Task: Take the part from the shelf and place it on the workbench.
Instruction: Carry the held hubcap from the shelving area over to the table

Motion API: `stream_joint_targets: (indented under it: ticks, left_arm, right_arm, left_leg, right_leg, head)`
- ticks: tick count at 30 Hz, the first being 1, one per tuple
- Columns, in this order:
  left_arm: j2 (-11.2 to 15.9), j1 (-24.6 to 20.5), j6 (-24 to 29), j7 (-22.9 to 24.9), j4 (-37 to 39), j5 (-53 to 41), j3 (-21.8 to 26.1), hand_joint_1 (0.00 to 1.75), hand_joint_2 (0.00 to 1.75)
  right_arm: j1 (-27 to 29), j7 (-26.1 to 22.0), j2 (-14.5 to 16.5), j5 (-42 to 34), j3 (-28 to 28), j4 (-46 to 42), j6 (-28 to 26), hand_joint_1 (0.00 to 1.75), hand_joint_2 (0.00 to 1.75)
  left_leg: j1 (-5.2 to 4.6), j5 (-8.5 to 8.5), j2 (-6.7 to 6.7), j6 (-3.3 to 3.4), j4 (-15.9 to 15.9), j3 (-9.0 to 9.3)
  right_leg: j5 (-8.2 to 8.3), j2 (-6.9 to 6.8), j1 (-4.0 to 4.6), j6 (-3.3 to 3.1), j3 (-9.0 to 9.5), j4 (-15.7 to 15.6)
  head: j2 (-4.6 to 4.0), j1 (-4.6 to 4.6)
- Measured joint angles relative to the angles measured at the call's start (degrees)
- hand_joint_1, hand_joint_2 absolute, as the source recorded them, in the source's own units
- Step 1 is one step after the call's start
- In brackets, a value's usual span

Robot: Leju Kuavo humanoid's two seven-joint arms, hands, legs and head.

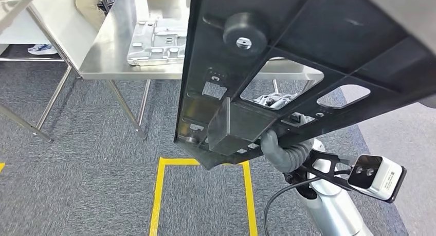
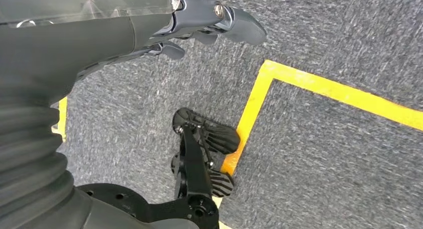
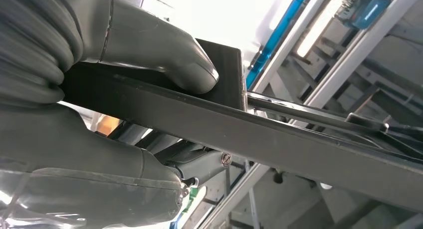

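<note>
A large black plastic part (image 1: 308, 56) with ribs, cut-outs and a round knob hangs close in front of the head view, tilted steeply. My right hand (image 1: 280, 148) grips its lower edge from underneath. In the right wrist view the grey thumb (image 3: 164, 54) presses on the black part's (image 3: 299, 144) flat edge while the rest of the hand clamps it from the other side. The steel workbench (image 1: 103, 56) stands ahead at the upper left. My left hand (image 2: 199, 24) hangs over the grey carpet and holds nothing, its fingers loosely apart.
A silver stamped metal part (image 1: 157, 43) lies on the workbench near its front edge. A yellow taped rectangle (image 1: 159, 195) marks the carpet just in front of me. A second table's legs (image 1: 20, 120) stand at far left. A white shoe (image 1: 41, 49) shows behind the tables.
</note>
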Motion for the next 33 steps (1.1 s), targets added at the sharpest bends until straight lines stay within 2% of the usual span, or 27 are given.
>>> stream_joint_targets:
  ticks: [2, 3, 5, 6, 7, 8, 10, 11, 12, 15, 17, 18, 20, 21, 22, 23, 25, 26, 27, 29, 31, 33]
  left_arm:
    - [0.03, -0.06, 0.0, 0.01, -0.03, -0.13, 0.0, 0.0, 1.75]
    - [0.06, -0.06, 0.02, 0.02, -0.06, -0.17, 0.0, 0.0, 1.75]
    - [0.14, 0.01, 0.07, 0.08, -0.09, -0.23, 0.0, 0.0, 1.75]
    - [0.18, 0.08, 0.09, 0.12, -0.11, -0.22, 0.0, 0.0, 1.75]
    - [0.21, 0.16, 0.09, 0.16, -0.11, -0.22, 0.0, 0.0, 1.75]
    - [0.26, 0.21, 0.09, 0.2, -0.11, -0.22, 0.0, 0.0, 1.75]
    - [0.37, 0.24, 0.09, 0.26, -0.11, -0.23, 0.02, 0.0, 1.75]
    - [0.42, 0.22, 0.1, 0.3, -0.12, -0.27, 0.05, 0.0, 1.75]
    - [0.45, 0.2, 0.11, 0.37, -0.13, -0.32, 0.1, 0.0, 1.75]
    - [0.52, 0.15, 0.17, 0.51, -0.14, -0.42, 0.25, 0.0, 1.75]
    - [0.53, 0.11, 0.18, 0.44, -0.15, -0.4, 0.3, 0.0, 1.75]
    - [0.53, 0.07, 0.17, 0.38, -0.15, -0.4, 0.31, 0.0, 1.75]
    - [0.53, 0.04, 0.16, 0.24, -0.16, -0.38, 0.34, 0.0, 1.75]
    - [0.53, 0.07, 0.16, 0.17, -0.16, -0.33, 0.37, 0.0, 1.75]
    - [0.52, 0.16, 0.16, 0.11, -0.16, -0.28, 0.42, 0.0, 1.75]
    - [0.5, 0.24, 0.17, 0.06, -0.16, -0.23, 0.5, 0.0, 1.75]
    - [0.37, 0.35, 0.19, -0.04, -0.15, -0.2, 0.76, 0.0, 1.75]
    - [0.18, 0.34, 0.2, -0.09, -0.15, -0.2, 0.93, 0.0, 1.75]
    - [0.02, 0.31, 0.2, -0.13, -0.16, -0.21, 1.08, 0.0, 1.75]
    - [-0.24, 0.25, 0.21, -0.15, -0.17, -0.26, 1.28, 0.0, 1.75]
    - [-0.29, 0.19, 0.21, -0.16, -0.2, -0.34, 1.33, 0.0, 1.75]
    - [-0.43, 0.12, 0.2, -0.17, -0.22, -0.38, 1.34, 0.0, 1.75]
  right_arm:
    - [-0.13, 0.03, 0.29, 0.09, 0.05, -0.03, -0.16, 1.75, 1.75]
    - [-0.2, 0.04, 0.5, 0.15, 0.08, -0.04, -0.28, 1.75, 1.75]
    - [-0.31, 0.24, 0.84, 0.24, 0.18, -0.02, -0.57, 1.75, 1.75]
    - [-0.3, 0.43, 0.93, 0.26, 0.25, 0.0, -0.7, 1.75, 1.75]
    - [-0.31, 0.72, 0.99, 0.28, 0.32, 0.02, -0.8, 1.75, 1.75]
    - [-0.36, 1.04, 1.03, 0.3, 0.4, 0.04, -0.87, 1.75, 1.75]
    - [-0.6, 1.71, 1.07, 0.3, 0.58, 0.07, -0.91, 1.75, 1.75]
    - [-0.81, 2.04, 1.07, 0.3, 0.71, 0.09, -0.96, 1.75, 1.75]
    - [-1.05, 2.37, 1.07, 0.31, 0.85, 0.12, -1.02, 1.75, 1.75]
    - [-1.62, 3.27, 1.05, 0.69, 1.23, 0.12, -1.46, 1.75, 1.75]
    - [-2.03, 3.64, 1.05, 1.38, 1.42, 0.04, -1.94, 1.75, 1.75]
    - [-2.24, 3.7, 1.04, 1.78, 1.5, 0.0, -2.2, 1.75, 1.75]
    - [-2.36, 4.14, 1.01, 2.71, 1.65, -0.02, -2.76, 1.75, 1.75]
    - [-2.24, 4.69, 0.96, 3.1, 1.75, -0.01, -2.98, 1.75, 1.75]
    - [-2.08, 5.48, 0.88, 3.45, 1.9, -0.01, -3.14, 1.75, 1.75]
    - [-1.98, 6.34, 0.79, 3.67, 2.05, 0.02, -3.17, 1.75, 1.75]
    - [-1.93, 7.69, 0.63, 3.83, 2.37, 0.12, -3.09, 1.75, 1.75]
    - [-1.94, 8.13, 0.54, 3.82, 2.51, 0.27, -3.02, 1.75, 1.75]
    - [-1.97, 8.46, 0.46, 3.8, 2.64, 0.48, -2.97, 1.75, 1.75]
    - [-1.96, 8.79, 0.29, 3.75, 2.87, 1.04, -2.9, 1.75, 1.75]
    - [-1.92, 8.81, 0.22, 3.85, 3.02, 1.45, -2.92, 1.75, 1.75]
    - [-1.94, 8.59, 0.25, 4.05, 3.13, 1.68, -2.96, 1.75, 1.75]
  left_leg:
    - [0.08, -1.23, -0.02, -0.53, 2.31, -0.73]
    - [0.2, -2.49, -0.08, -0.77, 5.37, -2.25]
    - [0.27, -5.15, -0.1, -1.14, 13.52, -7.03]
    - [0.29, -5.44, -0.1, -1.26, 16.29, -9.1]
    - [0.29, -4.5, -0.1, -1.3, 16.96, -10.23]
    - [0.29, -2.32, -0.11, -1.26, 15.17, -10.13]
    - [0.25, 3.0, -0.19, -0.97, 7.6, -7.62]
    - [0.15, 4.51, -0.27, -0.74, 4.22, -6.23]
    - [0.05, 5.04, -0.34, -0.46, 2.27, -5.4]
    - [-0.09, 4.24, -0.4, 0.64, 1.29, -4.86]
    - [0.07, 3.88, -0.38, 1.36, 0.81, -4.22]
    - [0.17, 3.7, -0.36, 1.67, 0.61, -3.85]
    - [0.12, 3.21, -0.32, 2.01, 0.58, -3.41]
    - [0.08, 2.91, -0.33, 2.08, 0.59, -3.15]
    - [0.03, 2.56, -0.35, 2.09, 0.6, -2.74]
    - [-0.03, 2.16, -0.39, 2.06, 0.61, -2.18]
    - [-0.19, 1.28, -0.47, 1.94, 0.53, -0.97]
    - [-0.33, 0.9, -0.49, 1.79, 0.53, -0.54]
    - [-0.36, 0.64, -0.49, 1.55, 0.51, -0.36]
    - [-0.34, 0.38, -0.36, 0.98, 0.31, -0.27]
    - [-0.42, -0.03, -0.2, 0.39, 0.2, 0.01]
    - [-0.4, -1.82, -0.25, -0.16, 3.53, -1.22]
  right_leg:
    - [-0.18, 0.14, -0.36, -0.51, 0.96, -0.67]
    - [-0.37, 0.17, -0.47, -0.72, 1.47, -0.87]
    - [-1.02, 0.28, -0.43, -0.99, 2.21, -0.89]
    - [-1.4, 0.38, -0.42, -1.0, 2.6, -0.86]
    - [-1.82, 0.52, -0.42, -0.97, 3.1, -0.84]
    - [-2.3, 0.66, -0.42, -0.88, 3.75, -0.82]
    - [-3.43, 0.84, -0.37, -0.54, 5.23, -0.8]
    - [-3.96, 0.95, -0.29, -0.27, 5.73, -0.72]
    - [-4.33, 1.03, -0.24, 0.03, 5.96, -0.67]
    - [-4.99, 1.14, -0.26, 0.95, 6.11, -0.85]
    - [-6.27, 0.99, -0.34, 1.56, 5.43, 1.11]
    - [-7.5, 0.91, -0.4, 1.83, 4.0, 3.93]
    - [-10.26, 0.81, -0.48, 2.19, -1.2, 12.4]
    - [-10.78, 0.79, -0.51, 2.27, -3.74, 15.83]
    - [-10.07, 0.78, -0.5, 2.24, -5.38, 17.28]
    - [-7.99, 0.77, -0.46, 2.07, -5.75, 16.19]
    - [-2.01, 0.65, -0.19, 1.23, -3.68, 8.6]
    - [0.09, 0.46, 0.06, 0.65, -2.43, 4.93]
    - [1.08, 0.28, 0.3, 0.18, -1.52, 2.31]
    - [0.88, 0.15, 0.64, -0.36, -0.99, 0.7]
    - [0.71, 0.32, 0.28, -0.53, -0.28, -0.29]
    - [0.58, 0.28, -0.24, -0.79, 0.91, -1.3]
  head:
    - [0.0, -0.12]
    - [0.01, -0.21]
    - [0.01, -0.3]
    - [0.01, -0.3]
    - [0.01, -0.29]
    - [0.01, -0.31]
    - [0.01, -0.27]
    - [0.01, -0.27]
    - [0.01, -0.25]
    - [0.01, -0.21]
    - [0.01, -0.02]
    - [0.01, 0.11]
    - [0.01, 0.36]
    - [0.01, 0.38]
    - [0.01, 0.4]
    - [0.01, 0.44]
    - [0.01, 0.5]
    - [0.0, 0.35]
    - [0.0, 0.25]
    - [0.0, 0.01]
    - [0.0, 0.05]
    - [0.01, -0.13]
